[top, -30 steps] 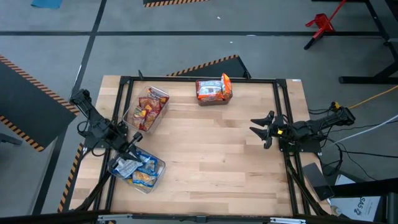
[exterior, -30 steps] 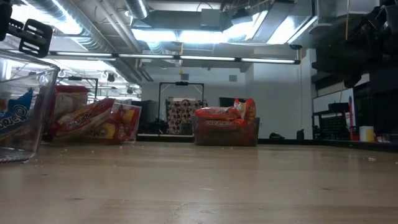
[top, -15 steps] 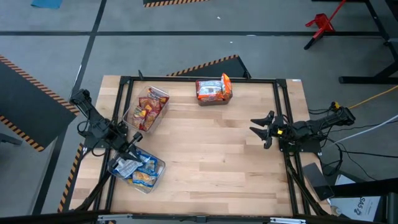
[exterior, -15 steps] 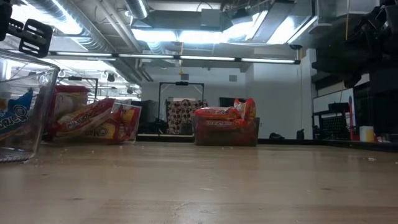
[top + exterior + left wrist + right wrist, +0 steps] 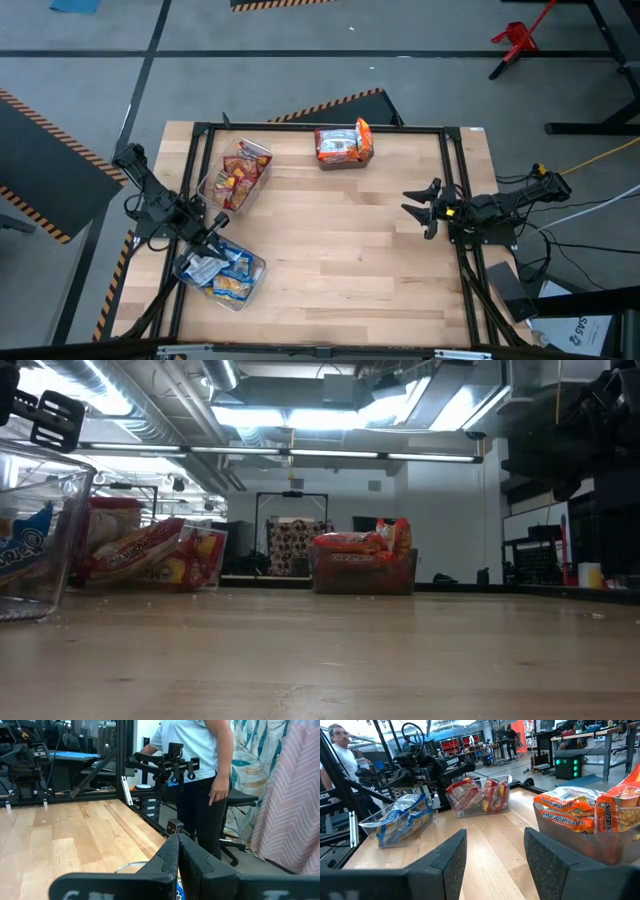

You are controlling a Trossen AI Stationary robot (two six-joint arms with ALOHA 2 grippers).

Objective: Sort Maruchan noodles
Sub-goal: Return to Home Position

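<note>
l gripper (image 5: pixel 216 243) closed, empty, at blue noodles (image 5: pixel 235 265) bin (image 5: pixel 262 268); r gripper (image 5: pixel 408 203) part open; person (image 5: pixel 200 750) beyond.

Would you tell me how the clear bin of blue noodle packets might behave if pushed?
It would probably slide readily: the clear bin sits flat on the smooth wooden table. Likely light, holding only thin blue packets. Low and wide, it seems unlikely to tip.

Blue-and-white noodle packets (image 5: pixel 222 272) lie just beside the dark fingers (image 5: pixel 167 862) of the left gripper (image 5: pixel 217 243), with red-orange packets (image 5: pixel 238 175) farther off. Orange-and-white packets (image 5: pixel 567 812) sit near the black fingers (image 5: pixel 447 857) of the right gripper (image 5: pixel 495 842). The table (image 5: pixel 350 240) is pale wood grain, and the floor tape (image 5: pixel 330 105) is striped orange and black.
</note>
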